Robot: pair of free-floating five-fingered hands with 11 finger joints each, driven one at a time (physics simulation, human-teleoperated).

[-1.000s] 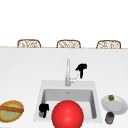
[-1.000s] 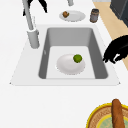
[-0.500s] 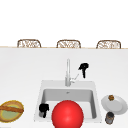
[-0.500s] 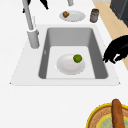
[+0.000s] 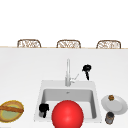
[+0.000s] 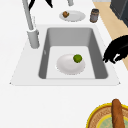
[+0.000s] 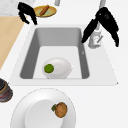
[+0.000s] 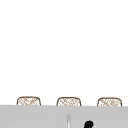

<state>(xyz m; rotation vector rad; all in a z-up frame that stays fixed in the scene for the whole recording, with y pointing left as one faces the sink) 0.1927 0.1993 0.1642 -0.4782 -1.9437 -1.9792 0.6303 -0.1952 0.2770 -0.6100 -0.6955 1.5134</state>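
Two hands hover at the sink

Front view: left hand [image 5: 43, 109] hangs over the sink's [image 5: 40, 100] front left rim, fingers curled down, holding nothing; right hand [image 5: 86, 69] floats just right of the faucet [image 5: 68, 72], fingers pointing down.
Left side view: a plate [image 6: 68, 67] with a green lime [image 6: 77, 58] lies in the basin.
Right side view: right hand [image 7: 105, 21] spread beside the faucet, not gripping it

Bright, even, almost shadowless light; soft blur.
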